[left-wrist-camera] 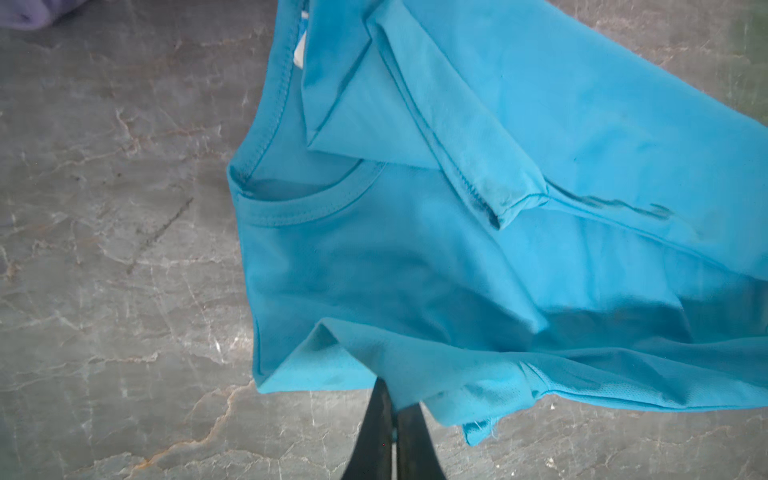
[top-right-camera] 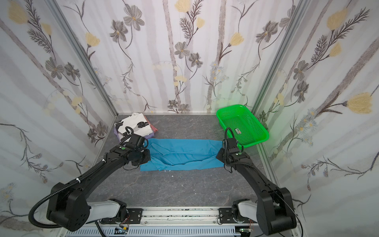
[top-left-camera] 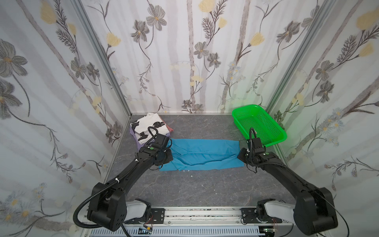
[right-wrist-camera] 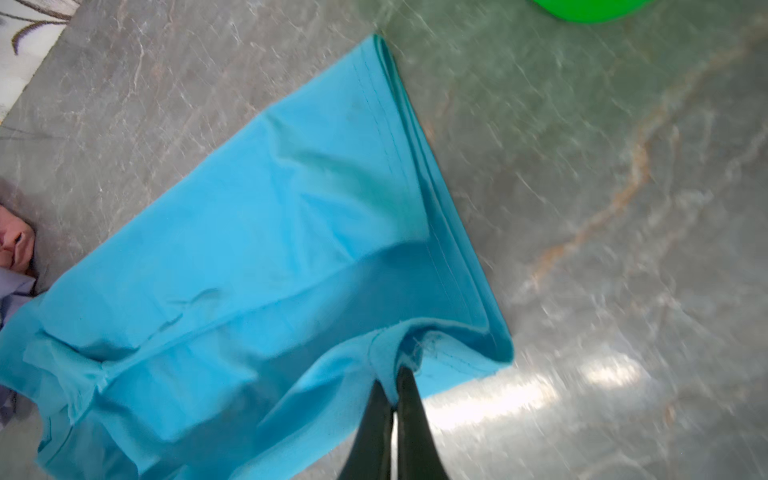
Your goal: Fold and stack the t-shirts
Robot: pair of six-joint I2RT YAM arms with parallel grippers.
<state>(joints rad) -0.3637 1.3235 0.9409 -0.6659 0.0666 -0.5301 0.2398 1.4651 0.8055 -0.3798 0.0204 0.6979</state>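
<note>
Three folded shirts are stacked far left; the blue shirt, part-folded, is pinched at its ends by the closed left and right jaws.

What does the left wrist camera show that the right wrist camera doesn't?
Only the left wrist view shows the blue t-shirt's neckline. Only the right wrist view shows its bottom hem, an edge of the green basket and some pinkish-red cloth. Both show the grey marbled table, a bit of lavender cloth, and a tool shut on the shirt's edge: left tool in the former, right tool in the latter.
</note>
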